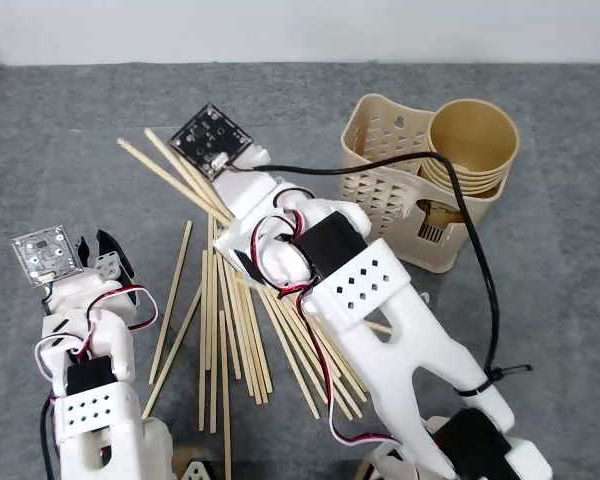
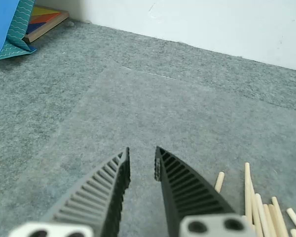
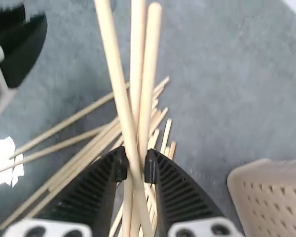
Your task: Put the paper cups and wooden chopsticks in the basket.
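I find a nested stack of paper cups [image 1: 472,135] standing upright inside the basket [image 1: 380,170], at its end farther from the arms. The basket sits on the table [image 1: 60,130], just beside the right arm.

The right claw [image 3: 134,165] is clamped on what I count as 3 held chopsticks [image 3: 138,59]. From the high view these stick out past the wrist, angled away from the basket [image 1: 170,170].

The loose chopsticks [image 1: 230,340] lie scattered flat on the table between the 2 arms, some of them under the right arm.

The left claw [image 2: 141,163] hangs over bare table beside that scatter, its fingers slightly apart with nothing between them.
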Controlling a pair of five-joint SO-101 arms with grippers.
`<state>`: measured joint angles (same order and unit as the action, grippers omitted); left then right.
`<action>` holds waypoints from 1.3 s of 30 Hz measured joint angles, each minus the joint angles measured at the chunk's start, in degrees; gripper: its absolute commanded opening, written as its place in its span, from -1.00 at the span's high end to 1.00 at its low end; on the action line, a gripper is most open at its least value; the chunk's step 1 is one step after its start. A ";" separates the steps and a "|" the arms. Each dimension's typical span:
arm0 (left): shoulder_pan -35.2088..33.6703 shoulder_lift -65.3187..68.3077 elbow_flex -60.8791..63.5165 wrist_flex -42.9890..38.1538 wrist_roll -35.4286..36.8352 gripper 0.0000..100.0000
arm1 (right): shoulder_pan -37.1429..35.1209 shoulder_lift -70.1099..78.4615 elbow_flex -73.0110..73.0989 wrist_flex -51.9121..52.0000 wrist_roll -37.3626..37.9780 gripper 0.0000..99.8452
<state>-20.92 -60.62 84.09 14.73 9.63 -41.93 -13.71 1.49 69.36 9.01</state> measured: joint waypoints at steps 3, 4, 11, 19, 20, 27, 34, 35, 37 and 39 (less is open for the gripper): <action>0.00 0.00 0.00 0.00 0.00 0.83 | -0.44 0.00 0.00 -1.93 -0.09 0.98; 0.00 0.00 0.44 0.00 0.00 0.83 | -0.44 0.00 0.00 -2.37 -0.09 0.98; 0.00 0.00 0.62 0.00 0.00 0.83 | 1.05 0.00 0.00 -7.74 -0.09 0.98; 0.00 0.00 0.62 0.00 0.00 0.83 | 5.63 0.00 0.00 -14.59 -0.09 0.98; 0.00 0.00 0.62 0.00 0.00 0.83 | 6.15 0.00 0.00 -16.09 -0.09 0.98; 0.00 0.00 0.62 0.00 0.00 0.83 | 11.34 0.00 -2.90 -24.97 2.20 0.98; 0.00 0.00 0.62 0.00 0.00 0.83 | 19.08 0.00 -10.02 -26.99 2.55 0.98; 0.00 0.00 0.62 0.00 0.00 0.83 | 20.40 0.00 -10.20 -28.13 2.55 0.98; 0.00 0.00 0.62 0.00 0.00 0.83 | 22.95 0.00 -10.20 -30.51 2.55 0.98; 0.00 0.00 0.62 0.00 0.00 0.83 | 25.32 0.00 -10.20 -32.00 2.55 0.98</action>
<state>-20.92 -60.62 84.70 14.73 9.63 -16.62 -13.71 -8.70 37.36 11.56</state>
